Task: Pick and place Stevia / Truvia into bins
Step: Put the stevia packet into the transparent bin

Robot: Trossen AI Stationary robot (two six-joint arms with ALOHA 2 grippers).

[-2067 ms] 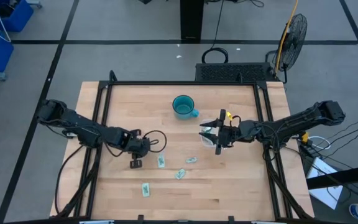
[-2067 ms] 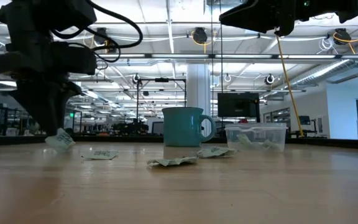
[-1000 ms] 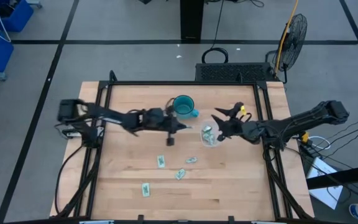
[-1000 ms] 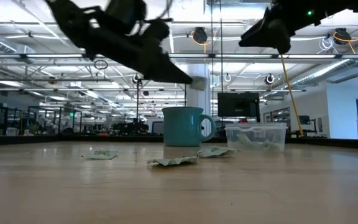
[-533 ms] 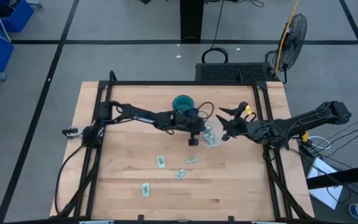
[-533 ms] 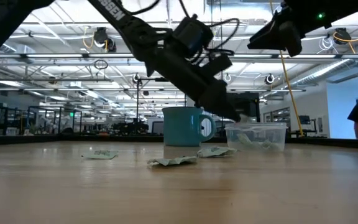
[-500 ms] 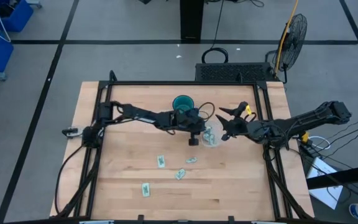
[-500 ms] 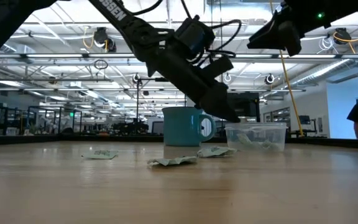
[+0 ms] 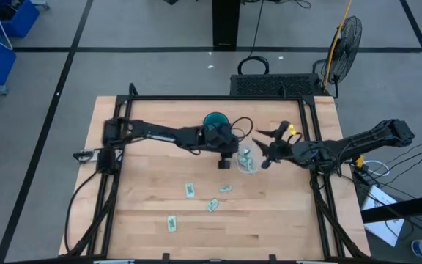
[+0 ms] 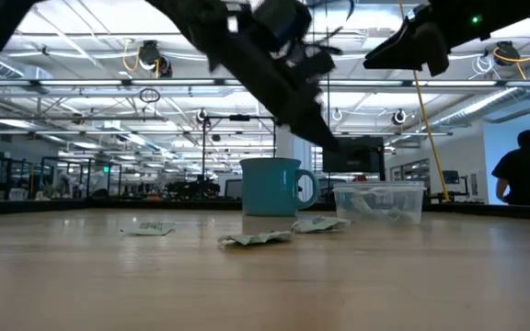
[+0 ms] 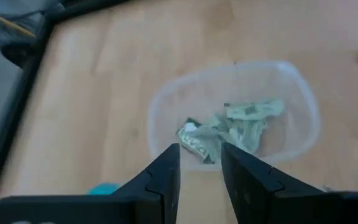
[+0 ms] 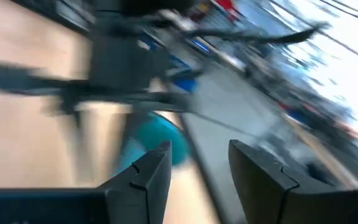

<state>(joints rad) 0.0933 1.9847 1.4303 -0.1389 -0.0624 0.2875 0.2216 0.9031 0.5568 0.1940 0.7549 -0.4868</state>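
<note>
The clear bin (image 9: 254,166) stands right of the table's middle; its wall (image 10: 414,200) and rim (image 11: 159,112) show several pale green and white packets (image 11: 241,124) lying inside. More packets lie loose on the wood (image 9: 190,191) (image 9: 212,205) (image 9: 172,223) (image 10: 256,239). My left gripper (image 9: 224,163) hangs just left of the bin, raised above the table (image 10: 331,140), open and empty (image 11: 199,149). My right gripper (image 9: 263,150) hovers high at the bin's right side (image 10: 372,61), open and empty too (image 12: 197,146).
A teal mug (image 9: 215,125) (image 10: 272,187) stands just beyond the left gripper, close to the bin. A black frame (image 9: 218,98) runs round the table. A person (image 10: 523,170) stands in the room behind. Bare wood (image 9: 145,183) lies toward the near left.
My left gripper has swung from the table's left part rightward and down to the bin with a pale packet at its fingertips, then risen and drawn slightly back left. No packet shows at its fingertips now. My right gripper has stayed beside the bin.
</note>
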